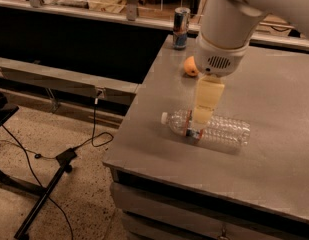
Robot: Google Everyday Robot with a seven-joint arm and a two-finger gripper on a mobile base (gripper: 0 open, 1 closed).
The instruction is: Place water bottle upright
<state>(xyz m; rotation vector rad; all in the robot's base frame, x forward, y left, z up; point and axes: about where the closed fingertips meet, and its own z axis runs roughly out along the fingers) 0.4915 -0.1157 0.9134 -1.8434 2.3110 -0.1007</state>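
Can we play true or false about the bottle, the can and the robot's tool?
1. The water bottle lies on its side on the table. True.
2. Its white cap points to the right of the picture. False: it points to the left.
3. The tool is over the bottle's middle. True.
4. The can is lying down. False: it stands upright at the table's far edge.
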